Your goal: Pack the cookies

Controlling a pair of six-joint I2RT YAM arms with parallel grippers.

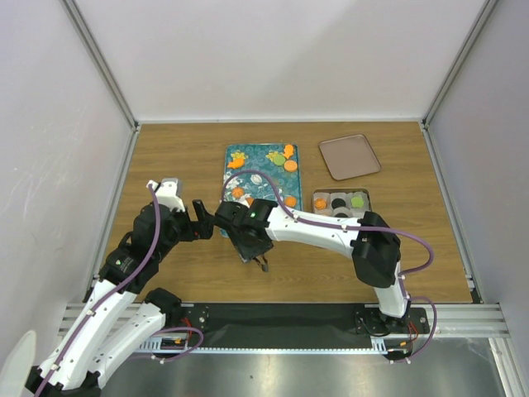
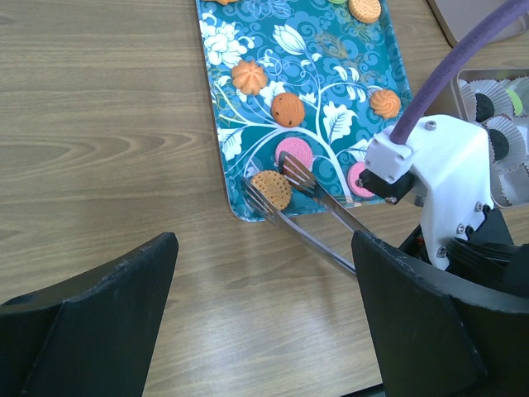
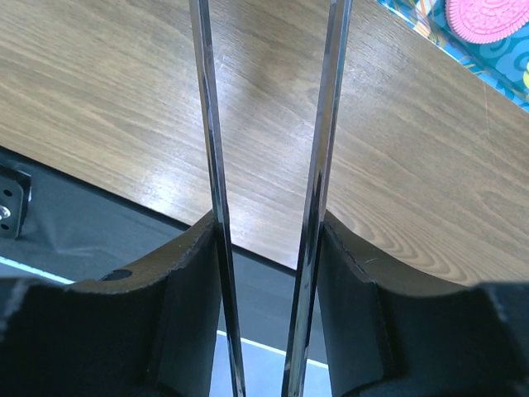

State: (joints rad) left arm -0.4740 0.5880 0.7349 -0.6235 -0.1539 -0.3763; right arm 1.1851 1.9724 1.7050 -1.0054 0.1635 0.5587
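Wooden table point(image 2: 99, 124); one tray point(image 2: 347, 74); one cookie point(image 2: 271, 188) between tongs point(image 2: 324, 217).

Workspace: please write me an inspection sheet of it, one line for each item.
Surface: wooden table, bare wood around the tray.
Job's things: cookies lie on the teal tray; one orange cookie sits between the tips of the tongs at its near corner; others lie in the paper cups of the tin.
Clutter: brown lid behind the tin, apart from it.
Grippers: right gripper part open on the tongs; left gripper open, empty.
Cables: purple cable along each arm, one arching over the tray.
Surroundings: white walls, metal frame posts.
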